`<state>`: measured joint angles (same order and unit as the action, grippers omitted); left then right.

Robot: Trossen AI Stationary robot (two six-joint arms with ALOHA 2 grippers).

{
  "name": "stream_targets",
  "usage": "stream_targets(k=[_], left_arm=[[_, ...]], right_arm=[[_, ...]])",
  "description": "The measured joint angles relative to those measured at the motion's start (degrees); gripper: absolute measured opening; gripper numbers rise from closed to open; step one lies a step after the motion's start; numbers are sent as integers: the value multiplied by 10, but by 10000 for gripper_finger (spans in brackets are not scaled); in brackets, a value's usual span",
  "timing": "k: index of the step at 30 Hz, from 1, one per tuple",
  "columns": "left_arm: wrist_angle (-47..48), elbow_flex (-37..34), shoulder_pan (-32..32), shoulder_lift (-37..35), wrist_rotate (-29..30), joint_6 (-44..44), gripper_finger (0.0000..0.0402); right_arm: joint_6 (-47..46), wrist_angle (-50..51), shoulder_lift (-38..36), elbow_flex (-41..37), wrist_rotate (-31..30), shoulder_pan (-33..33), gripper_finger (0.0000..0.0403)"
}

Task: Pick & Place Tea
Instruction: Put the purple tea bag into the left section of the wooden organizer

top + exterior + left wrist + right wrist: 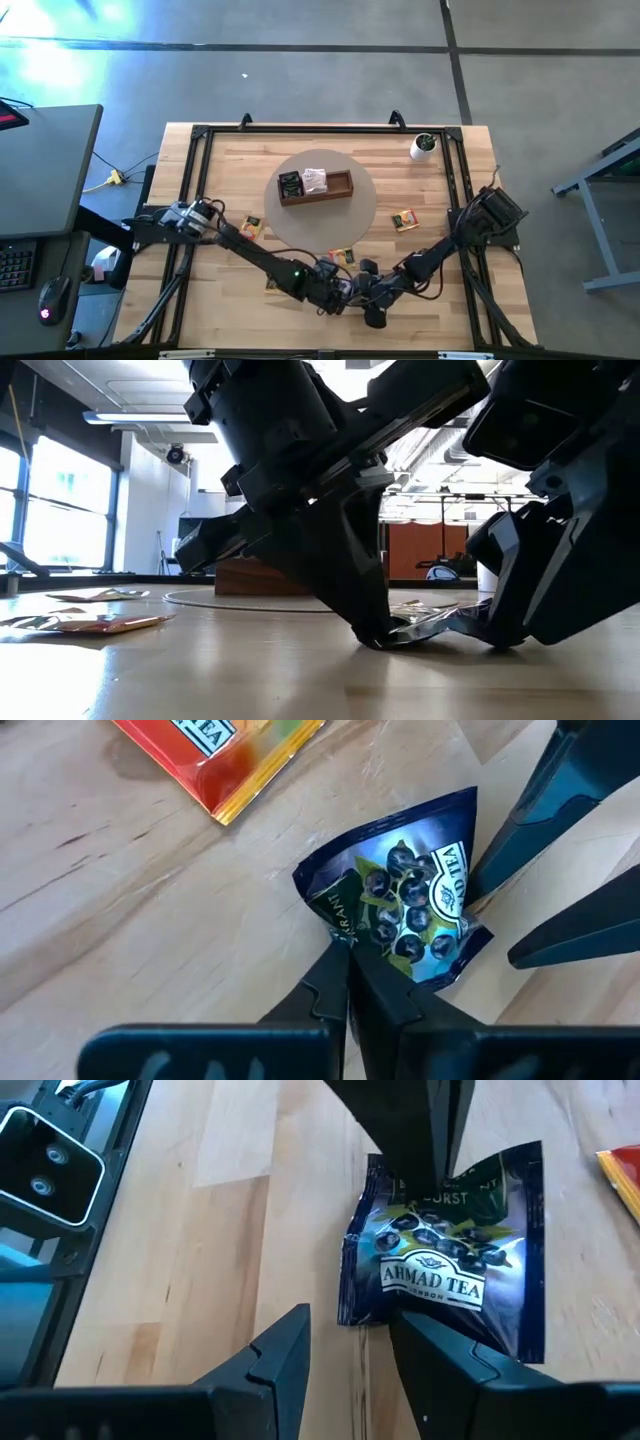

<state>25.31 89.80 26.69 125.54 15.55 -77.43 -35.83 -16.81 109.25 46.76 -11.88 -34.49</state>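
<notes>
Where the two arms meet at the near edge of the table (230,150), the left gripper (348,952) is clamped on a corner of the dark blue tea sachet (405,905). The right gripper (350,1335) stands with fingers apart, touching the sachet's other side.

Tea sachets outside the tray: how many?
5 sachets: one left of the mat, one right, one at its front edge, one by the left arm, one in the left end effector; more may be hidden.

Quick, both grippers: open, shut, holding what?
Left gripper: shut on the crumpled dark blue foil tea sachet.
Right gripper: open, one finger on that sachet's edge.
</notes>
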Motion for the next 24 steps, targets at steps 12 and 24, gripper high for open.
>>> stream_targets(k=[12, 24], left_arm=[[249, 53, -21, -67, 45, 146, 0], [646, 205, -108, -76, 269, 412, 0]], right_arm=[[23, 63, -63, -2, -2, -28, 139], [56, 149, -103, -2, -101, -8, 139]])
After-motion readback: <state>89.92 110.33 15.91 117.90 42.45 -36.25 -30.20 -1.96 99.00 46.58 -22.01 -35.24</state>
